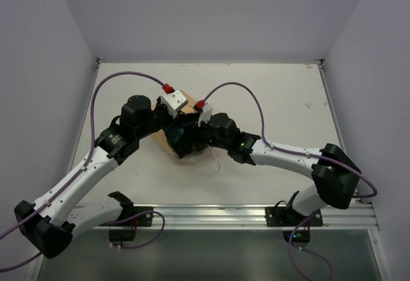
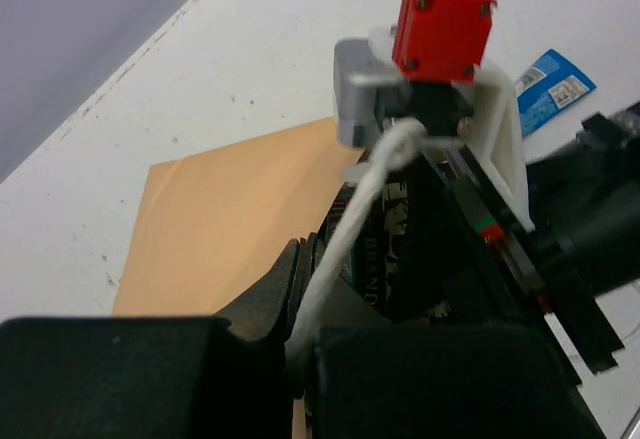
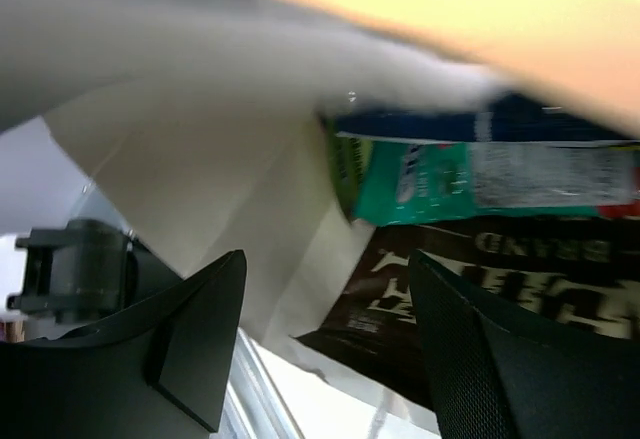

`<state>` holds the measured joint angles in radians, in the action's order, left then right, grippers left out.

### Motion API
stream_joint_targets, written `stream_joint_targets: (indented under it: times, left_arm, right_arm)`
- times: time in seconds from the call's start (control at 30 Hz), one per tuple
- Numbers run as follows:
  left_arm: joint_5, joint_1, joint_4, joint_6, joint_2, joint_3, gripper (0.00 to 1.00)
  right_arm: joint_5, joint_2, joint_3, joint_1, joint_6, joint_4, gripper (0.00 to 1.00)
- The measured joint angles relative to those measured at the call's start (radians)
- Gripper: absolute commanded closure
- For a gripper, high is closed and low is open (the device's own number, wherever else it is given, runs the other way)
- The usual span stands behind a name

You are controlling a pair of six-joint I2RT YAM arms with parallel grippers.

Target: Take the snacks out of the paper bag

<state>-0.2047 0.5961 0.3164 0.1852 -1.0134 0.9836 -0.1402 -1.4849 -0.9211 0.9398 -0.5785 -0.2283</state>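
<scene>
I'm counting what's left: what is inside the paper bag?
Inside the paper bag: a brown chip bag, a teal-white packet and a dark blue packet. Anything deeper behind them is hidden.

The paper bag [image 2: 220,219] is matt tan kraft paper, paler inside. Its string handle [image 2: 345,229] is white twisted cord. The brown chip bag [image 3: 520,279] and teal-white packet [image 3: 480,184] are glossy film. The fingers [image 3: 490,359] of the right gripper [image 3: 328,269] are matt black plastic, finely textured. The table [image 1: 275,102] is smooth, matt white.
</scene>
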Motion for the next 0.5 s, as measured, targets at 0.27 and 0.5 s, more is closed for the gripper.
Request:
stream_joint_targets:
  times: [0.27,0.5]
  left_arm:
    - [0.058,0.000,-0.020,-0.029,0.030,-0.039,1.00]
    - [0.066,0.000,-0.024,-0.064,0.037,-0.051,1.00]
  right_arm:
    - [-0.031,-0.088,-0.061,0.096,0.028,-0.031,0.32]
    - [-0.002,-0.088,-0.061,0.098,0.030,-0.043,0.32]
